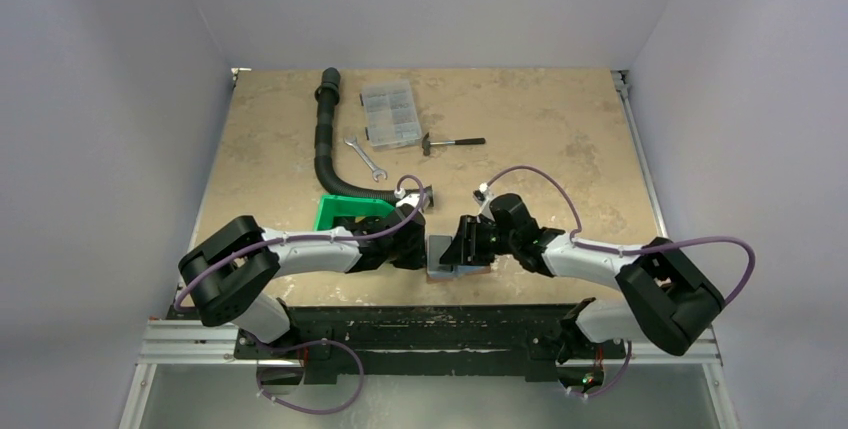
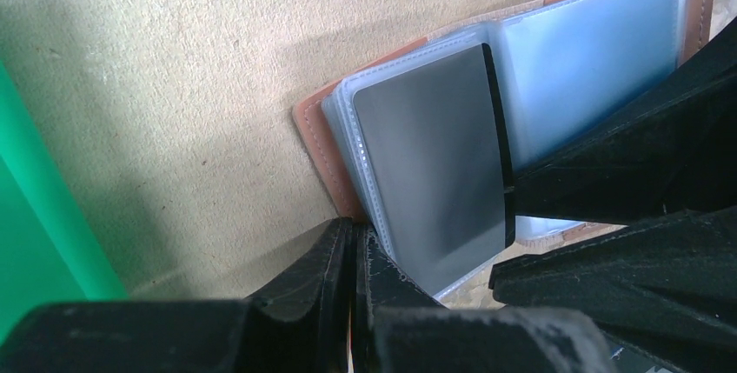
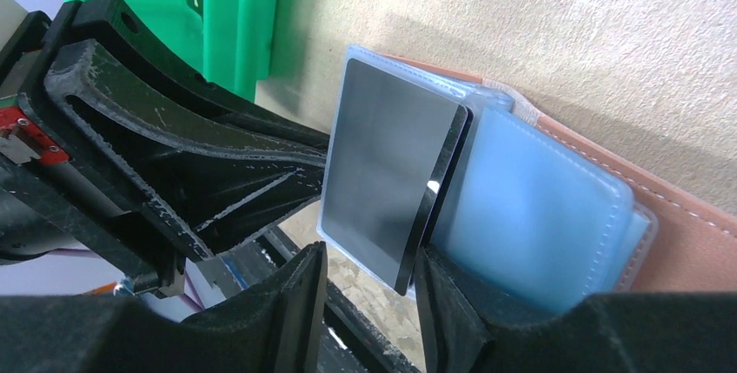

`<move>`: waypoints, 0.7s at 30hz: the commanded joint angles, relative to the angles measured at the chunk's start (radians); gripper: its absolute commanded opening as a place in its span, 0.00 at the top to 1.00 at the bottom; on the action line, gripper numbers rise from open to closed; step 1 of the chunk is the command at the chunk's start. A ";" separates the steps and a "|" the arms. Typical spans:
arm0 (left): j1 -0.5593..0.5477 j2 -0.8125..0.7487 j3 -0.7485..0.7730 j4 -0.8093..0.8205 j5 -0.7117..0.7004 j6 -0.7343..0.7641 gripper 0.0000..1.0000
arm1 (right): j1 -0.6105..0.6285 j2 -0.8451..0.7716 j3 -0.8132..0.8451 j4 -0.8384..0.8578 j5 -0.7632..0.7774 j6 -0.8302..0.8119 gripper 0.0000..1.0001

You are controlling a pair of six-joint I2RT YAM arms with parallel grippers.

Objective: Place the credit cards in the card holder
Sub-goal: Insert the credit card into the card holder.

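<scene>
The holder (image 1: 450, 271) lies open on the table (image 1: 560, 179) at its near edge, between the two arms and just right of the green bin (image 1: 345, 211). Its clear sleeves face up.

A dark grey card (image 3: 387, 173) lies over the left-hand sleeve. Its right edge shows as a bare black line, raised off the leaf behind. Whether its far edge is already in a pocket, I cannot tell.

The left end effector (image 2: 352, 236) looks clenched, its fingers nearly together on the holder's near corner, seemingly pinning it. The right end effector (image 3: 369, 256) has its jaws apart, wider than the card is thick, with the card's lower corner between them. That reads as released, guiding rather than gripping.

I judge the task to be mid-insertion: one card is at the holder but not clearly seated. It probably has yet to be pushed fully into its pocket. No other cards show in any view, so how many remain cannot be told.
</scene>
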 commanded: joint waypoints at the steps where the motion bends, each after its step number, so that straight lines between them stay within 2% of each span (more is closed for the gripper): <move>1: -0.031 -0.012 0.002 0.108 0.106 -0.041 1.00 | 0.044 -0.018 0.065 0.022 0.017 -0.001 0.51; 6: -0.031 -0.041 0.016 0.004 0.053 -0.002 1.00 | 0.044 -0.044 0.141 -0.248 0.123 -0.134 0.43; 14: -0.031 -0.111 0.084 -0.165 -0.065 0.081 1.00 | 0.032 -0.191 0.224 -0.422 0.183 -0.231 0.22; 18: -0.031 -0.128 0.115 -0.186 -0.061 0.098 1.00 | -0.024 -0.214 0.288 -0.493 0.220 -0.287 0.18; 21: -0.031 -0.133 0.123 -0.191 -0.054 0.101 0.99 | -0.124 -0.214 0.288 -0.537 0.252 -0.296 0.18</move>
